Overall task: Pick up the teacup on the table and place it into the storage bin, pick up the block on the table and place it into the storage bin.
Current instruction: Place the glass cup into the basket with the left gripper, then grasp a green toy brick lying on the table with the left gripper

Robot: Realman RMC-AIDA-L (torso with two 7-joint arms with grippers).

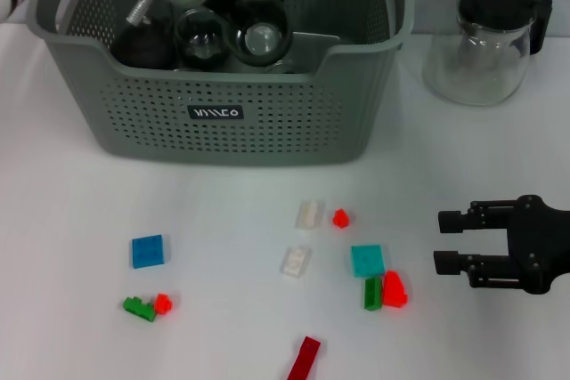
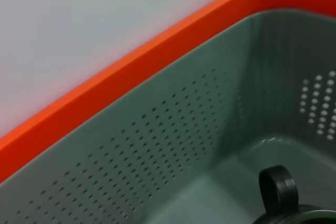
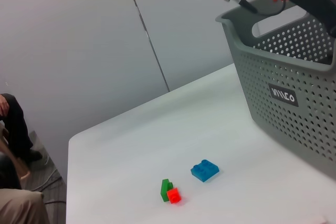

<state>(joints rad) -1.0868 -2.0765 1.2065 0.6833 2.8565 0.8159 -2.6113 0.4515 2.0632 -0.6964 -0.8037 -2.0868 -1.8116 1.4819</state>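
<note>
The grey-green perforated storage bin (image 1: 267,122) stands at the back of the table. My left arm reaches into it from the left, and the left gripper (image 1: 227,20) is down inside, among dark round shapes. In the left wrist view I see the bin's wall (image 2: 173,145), its orange rim, and the black teacup's ring handle (image 2: 278,190) low in the bin. I cannot tell whether the gripper holds the cup. Loose blocks lie in front: blue (image 1: 148,251), teal (image 1: 367,260), white (image 1: 310,213). My right gripper (image 1: 448,241) is open and empty at the right.
A glass jug with a black lid (image 1: 485,42) stands at the back right. More blocks: green with red (image 1: 147,306), white (image 1: 296,260), small red (image 1: 340,218), green (image 1: 372,293), red (image 1: 394,289), dark red (image 1: 305,359). A person sits beyond the table's far end (image 3: 10,119).
</note>
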